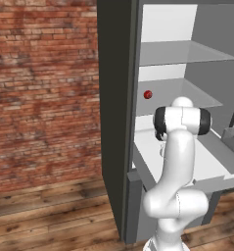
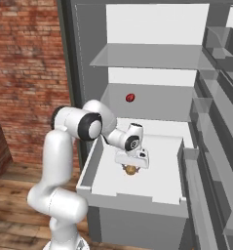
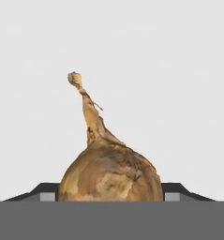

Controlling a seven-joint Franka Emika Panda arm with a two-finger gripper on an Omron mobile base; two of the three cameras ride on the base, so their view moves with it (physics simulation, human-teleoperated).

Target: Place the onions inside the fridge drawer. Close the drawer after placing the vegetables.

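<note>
Gripper (image 2: 131, 165) fingers (image 3: 48, 193) clamped on onion (image 3: 111, 176), bulb betw. tips, low over fridge drawer (image 2: 137, 193) floor.

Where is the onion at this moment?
In the right base view the onion sits under the claw, over the white inside of the open fridge drawer, below the small red ball.

Both base cams look fwd into open fridge (image 1: 116, 98); hand cam close on onion (image 3: 111, 176).
</note>
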